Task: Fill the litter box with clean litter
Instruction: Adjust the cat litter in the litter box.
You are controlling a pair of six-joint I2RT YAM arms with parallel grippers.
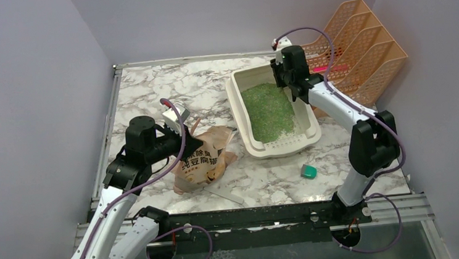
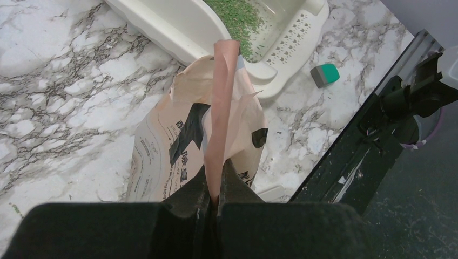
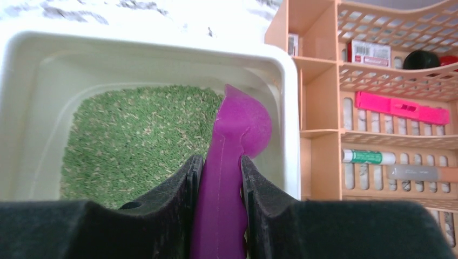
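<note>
The litter box [image 1: 235, 104] sits beside the orange rack [image 1: 363, 48], clean litter [image 1: 267, 111] covering most of its floor. My left gripper [image 2: 215, 189] pinches the paper bag [image 2: 162, 154]; my right gripper [image 3: 220, 167] clamps the magenta scoop [image 3: 240, 124] above the box, so only spreading looks left

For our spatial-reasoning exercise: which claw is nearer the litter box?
Right. The right claw holds the scoop over the box, at its far right corner; the left claw grips the bag, left of it.

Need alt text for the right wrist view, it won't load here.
The right claw grips a magenta scoop over the cream litter box, which holds a bed of green litter. An orange mesh rack of small items stands at right.
</note>
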